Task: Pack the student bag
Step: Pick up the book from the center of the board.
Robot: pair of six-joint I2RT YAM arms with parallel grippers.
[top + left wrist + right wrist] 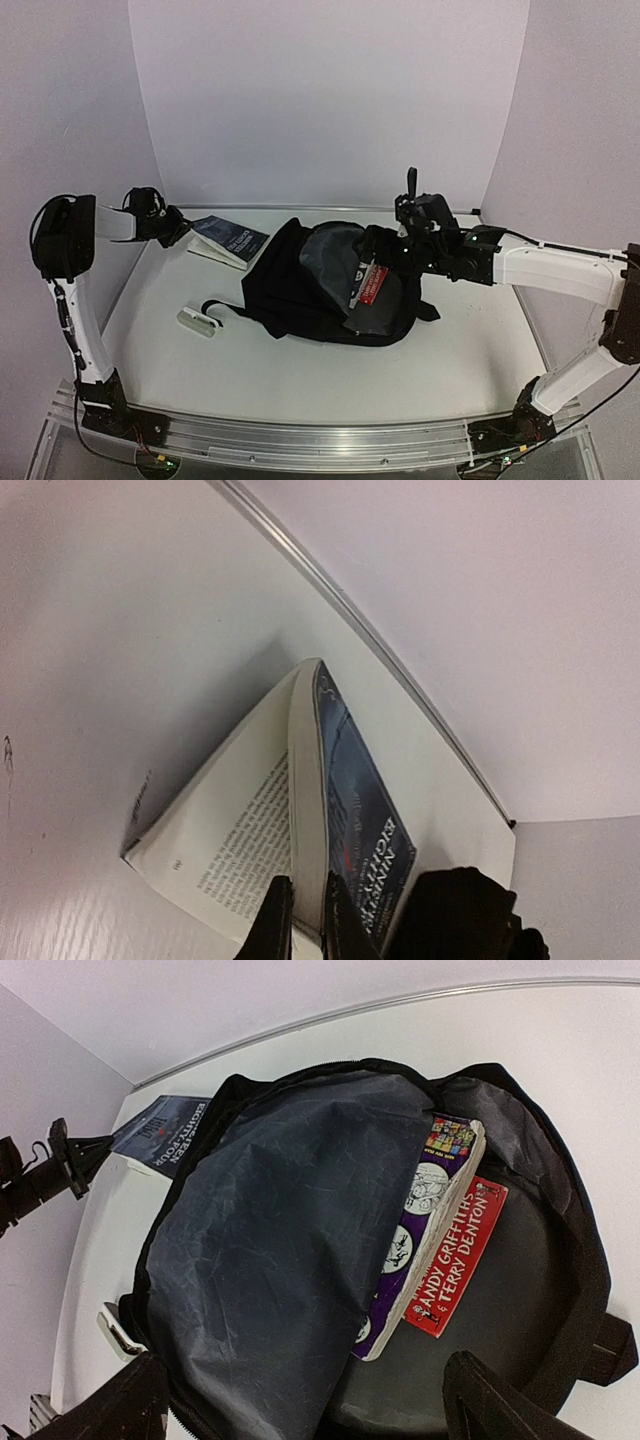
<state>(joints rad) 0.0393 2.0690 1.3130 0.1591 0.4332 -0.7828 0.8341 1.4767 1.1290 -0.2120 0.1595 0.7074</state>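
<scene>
The student bag [300,290] lies in the middle of the table, black, its mouth open and the grey lining [290,1240] showing. Inside it rest a purple book [415,1230] and a red book [462,1255]. My right gripper [397,250] hovers over the mouth, open, with its fingers [495,1400] spread wide to either side of it. At the back left, my left gripper [308,920] is shut on the lower edge of a dark blue paperback [355,800], pinching its cover and a wad of pages. The paperback [232,240] gapes open on a printed page.
A small white object [197,320] lies on the table to the left of the bag, near a dangling strap [222,306]. The back wall and the table's raised rim [400,660] run close behind the paperback. Side walls close in the table on both sides.
</scene>
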